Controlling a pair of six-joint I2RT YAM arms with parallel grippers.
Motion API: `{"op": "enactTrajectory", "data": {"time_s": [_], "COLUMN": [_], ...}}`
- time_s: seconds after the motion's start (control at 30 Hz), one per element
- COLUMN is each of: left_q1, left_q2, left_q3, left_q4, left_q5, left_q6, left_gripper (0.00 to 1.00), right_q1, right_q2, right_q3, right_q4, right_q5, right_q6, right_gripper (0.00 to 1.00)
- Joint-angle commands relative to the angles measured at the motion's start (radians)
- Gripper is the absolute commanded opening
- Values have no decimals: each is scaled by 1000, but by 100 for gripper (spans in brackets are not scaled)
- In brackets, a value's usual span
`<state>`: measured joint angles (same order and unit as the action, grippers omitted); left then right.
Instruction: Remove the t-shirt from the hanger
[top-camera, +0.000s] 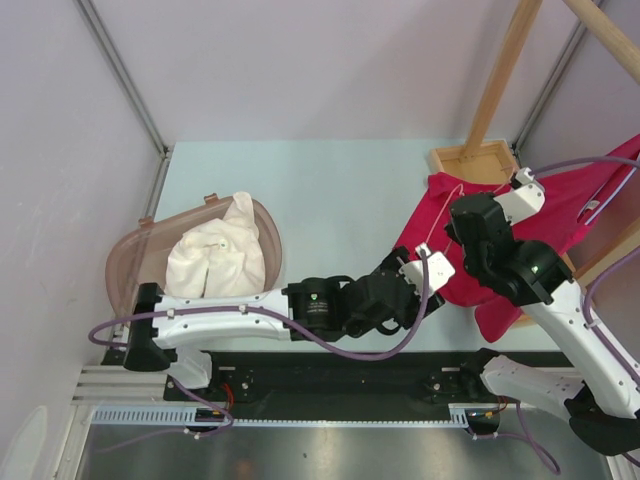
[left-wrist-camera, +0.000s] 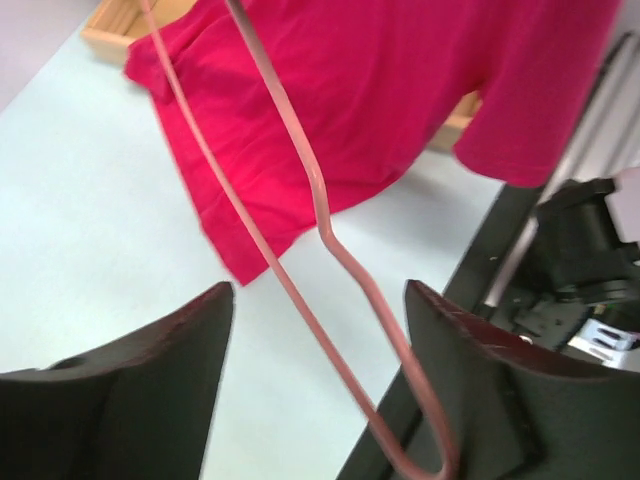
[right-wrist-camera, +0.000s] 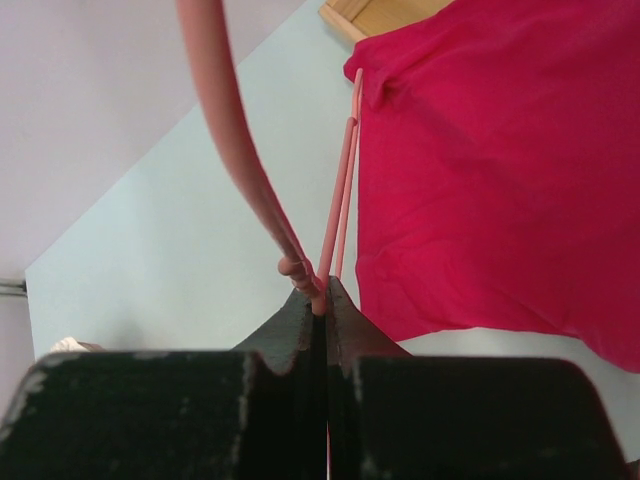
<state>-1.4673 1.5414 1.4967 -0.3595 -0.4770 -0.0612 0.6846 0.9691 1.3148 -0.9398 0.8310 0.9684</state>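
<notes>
A red t-shirt (top-camera: 560, 215) hangs at the right, already off its pink wire hanger (top-camera: 443, 218). My right gripper (top-camera: 458, 222) is shut on the hanger at its twisted neck, as the right wrist view shows (right-wrist-camera: 323, 292), with the hook (right-wrist-camera: 232, 130) curving up to the left and the shirt (right-wrist-camera: 500, 180) to the right. My left gripper (top-camera: 432, 262) is open. In the left wrist view (left-wrist-camera: 318, 290) a bare corner of the hanger (left-wrist-camera: 347, 262) lies between its jaws, close to the right one, and the shirt (left-wrist-camera: 400, 90) is beyond it.
A brown basket (top-camera: 130, 260) holding white cloth (top-camera: 220, 255) stands at the left. A wooden stand's base (top-camera: 475, 160) and post (top-camera: 505, 70) are at the back right, behind the shirt. A black rail (top-camera: 330, 375) runs along the near edge.
</notes>
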Motion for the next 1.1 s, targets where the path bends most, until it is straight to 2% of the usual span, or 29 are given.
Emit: {"op": "enactTrajectory", "data": {"time_s": [0.0, 0.17, 0.2, 0.23, 0.27, 0.3, 0.33, 0.37, 0.4, 0.43, 0.53, 0.63, 0.77, 0.83, 0.87, 0.97, 1.07], "left_q1": [-1, -1, 1, 1, 2, 5, 7, 10, 19, 25, 67, 123, 214, 240, 264, 288, 289], "left_q2": [32, 49, 51, 51, 51, 46, 43, 37, 19, 8, -58, -144, -266, -335, -355, -409, -443], "left_q3": [74, 77, 77, 76, 76, 71, 62, 54, 47, 22, -56, -142, -275, -358, -381, -443, -474], "left_q4": [-27, -18, -16, -19, -19, -21, -22, -19, -19, -13, 36, 76, 227, 287, 336, 397, 442], "left_q5": [-149, -190, -192, -198, -204, -206, -210, -216, -216, -213, -158, -59, 143, 216, 244, 336, 370], "left_q6": [46, 40, 35, 29, 20, 12, 5, -17, -28, -43, -123, -187, -245, -281, -296, -347, -373], "left_gripper": [61, 35, 21, 17, 12, 3, 1, 1, 0, 1, 0, 1, 0, 0, 0, 0, 0], "right_q1": [7, 7, 7, 7, 7, 7, 7, 6, 7, 7, 7, 7, 7, 7, 7, 7, 9], "right_q2": [14, 19, 13, 8, 0, -18, -29, -41, -65, -78, -133, -178, -214, -233, -237, -247, -231], "right_q3": [60, 55, 51, 49, 46, 32, 26, 15, 9, -6, -29, -57, -89, -132, -147, -219, -271], "right_q4": [-39, -44, -40, -36, -24, -8, 10, 47, 58, 79, 151, 214, 265, 341, 378, 518, 617], "right_q5": [39, 14, 8, -4, -10, -18, -42, -59, -73, -110, -220, -378, -553, -633, -708, -800, -848], "right_q6": [82, 75, 66, 55, 41, 0, -31, -58, -98, -118, -220, -312, -300, -272, -260, -203, -162], "right_gripper": [0, 0, 1, 3, 9, 13, 17, 26, 30, 43, 70, 83, 90, 92, 92, 92, 89]}}
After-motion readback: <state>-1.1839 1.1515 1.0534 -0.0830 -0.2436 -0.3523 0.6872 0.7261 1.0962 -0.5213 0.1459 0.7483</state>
